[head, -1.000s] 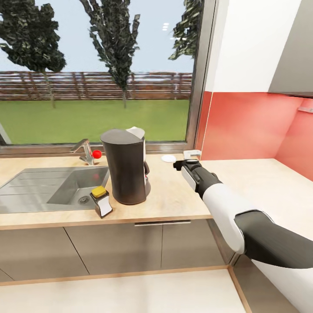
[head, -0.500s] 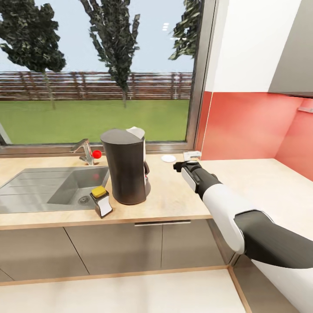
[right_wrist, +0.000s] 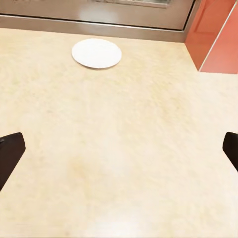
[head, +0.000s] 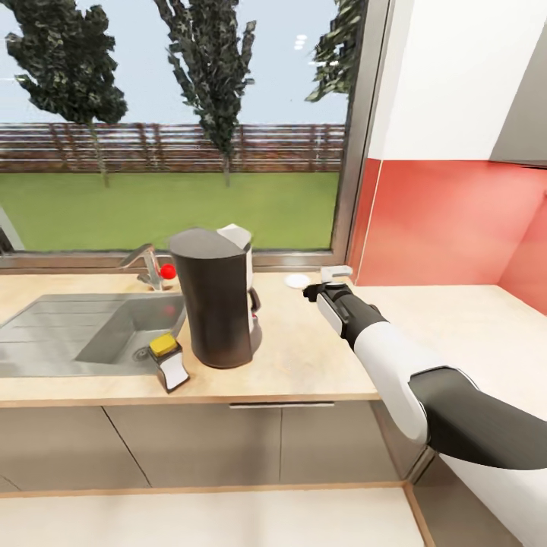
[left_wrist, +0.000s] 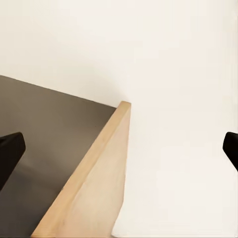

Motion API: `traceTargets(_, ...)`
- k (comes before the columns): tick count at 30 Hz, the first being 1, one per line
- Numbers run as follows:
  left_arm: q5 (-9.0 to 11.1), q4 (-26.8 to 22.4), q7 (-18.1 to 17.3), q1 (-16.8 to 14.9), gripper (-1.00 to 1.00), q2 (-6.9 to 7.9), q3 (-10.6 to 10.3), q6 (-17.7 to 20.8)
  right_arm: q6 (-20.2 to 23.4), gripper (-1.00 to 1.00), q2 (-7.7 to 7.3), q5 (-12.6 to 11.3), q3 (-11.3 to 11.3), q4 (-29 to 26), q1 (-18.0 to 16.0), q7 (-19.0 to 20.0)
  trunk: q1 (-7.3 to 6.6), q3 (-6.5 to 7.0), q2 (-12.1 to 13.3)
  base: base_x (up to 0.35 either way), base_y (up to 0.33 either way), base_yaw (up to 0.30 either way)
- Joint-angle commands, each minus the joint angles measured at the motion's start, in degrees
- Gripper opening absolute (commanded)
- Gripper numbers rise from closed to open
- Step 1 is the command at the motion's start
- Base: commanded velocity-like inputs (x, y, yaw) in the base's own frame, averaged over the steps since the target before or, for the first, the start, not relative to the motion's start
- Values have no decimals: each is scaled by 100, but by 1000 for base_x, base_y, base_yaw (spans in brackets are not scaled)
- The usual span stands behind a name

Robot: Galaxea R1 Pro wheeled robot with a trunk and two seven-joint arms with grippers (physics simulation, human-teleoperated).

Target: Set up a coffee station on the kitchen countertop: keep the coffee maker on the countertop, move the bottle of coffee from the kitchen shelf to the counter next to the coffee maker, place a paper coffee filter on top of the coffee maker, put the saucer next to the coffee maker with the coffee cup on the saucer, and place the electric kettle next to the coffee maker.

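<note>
Seemingly the next grasp is the saucer [head: 295,280]: from the head it lies flat on the kitchen countertop [head: 304,357] by the window sill, right of the coffee maker [head: 215,298] and just beyond and slightly left of the right gripper [head: 325,282] — the only arm near it. Looking along the right wrist, the fingers [right_wrist: 10,151] are spread wide and empty, the saucer [right_wrist: 96,53] ahead and left of their midline. At the left wrist, the fingers [left_wrist: 9,151] are likewise released, over a cabinet edge [left_wrist: 94,171], no task thing near.
</note>
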Motion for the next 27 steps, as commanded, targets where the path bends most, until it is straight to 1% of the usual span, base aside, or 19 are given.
traceTargets(1, 35, -6, 3, 1, 100, -8, 42, -1, 25, 100, 0, -52, 42, -5, -5, -44, 6, -12, -11, 237, -183, 57)
traceTargets(11, 91, -16, 3, -3, 100, -20, 44, 0, 24, 100, 0, -53, 47, -5, -5, -45, 6, -16, -11, 245, -181, 10)
traceTargets(20, 98, -16, 3, 1, 100, -19, 51, -9, 22, 100, 0, -46, 46, 9, 0, -45, 6, -16, -11, 320, -17, 0)
traceTargets(23, 94, -16, 3, 1, 100, -18, 57, -15, 22, 100, 0, -42, 46, 105, 1, -45, 6, -16, -11, 294, 0, 0)
traceTargets(27, 93, -16, 3, 1, 100, -20, 67, -18, 22, 100, 0, -36, 47, 158, 3, -44, 6, -16, -11, 162, 0, 0)
